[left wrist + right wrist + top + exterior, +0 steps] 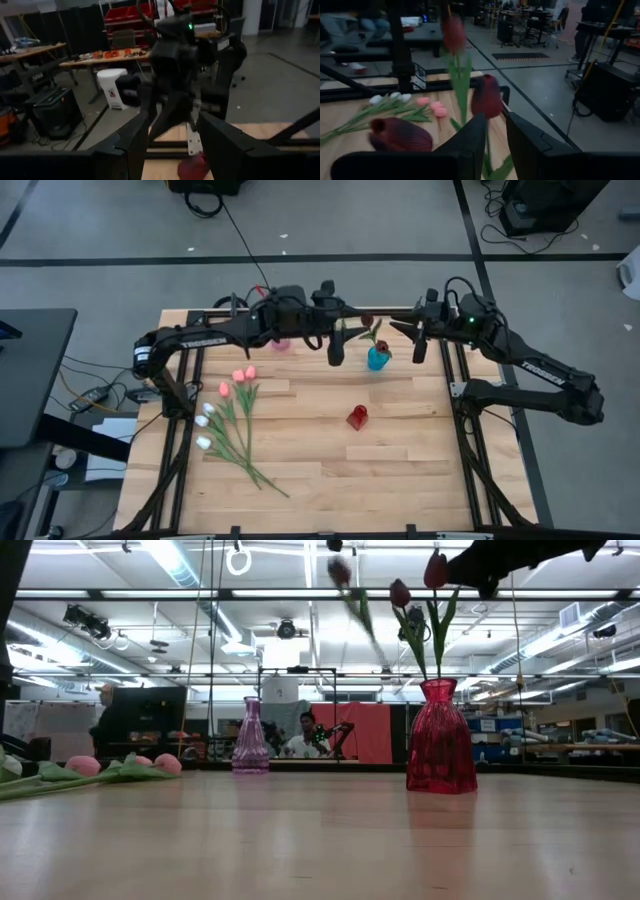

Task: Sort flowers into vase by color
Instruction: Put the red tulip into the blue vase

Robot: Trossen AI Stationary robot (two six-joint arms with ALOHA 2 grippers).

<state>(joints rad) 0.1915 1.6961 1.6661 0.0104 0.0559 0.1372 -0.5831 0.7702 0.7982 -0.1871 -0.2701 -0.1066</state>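
Note:
Two dark red tulips stand together with their stems in the blue vase, and a third is tilted in the air beside them. Their heads show in the low view, where they rise above the red vase. One head is blurred and leans away from the others. My right gripper is high beside the blue vase, at head height, part open and holding nothing. My left gripper hangs open on the vase's other side, touching nothing. Pink and white tulips lie flat on the table's left part. My right gripper has nothing between its two fingers; a dark red tulip stands just beyond their tips. The fingers point toward the stem and come from the table's right side. The tulip stands nearly upright, its lower stem going down into the blue vase.
The red vase stands without flowers nearer the table's near edge. A pink vase stands at the far edge, partly under my left arm. Bare wood lies on the near and right parts of the table. People and benches show in the room beyond.

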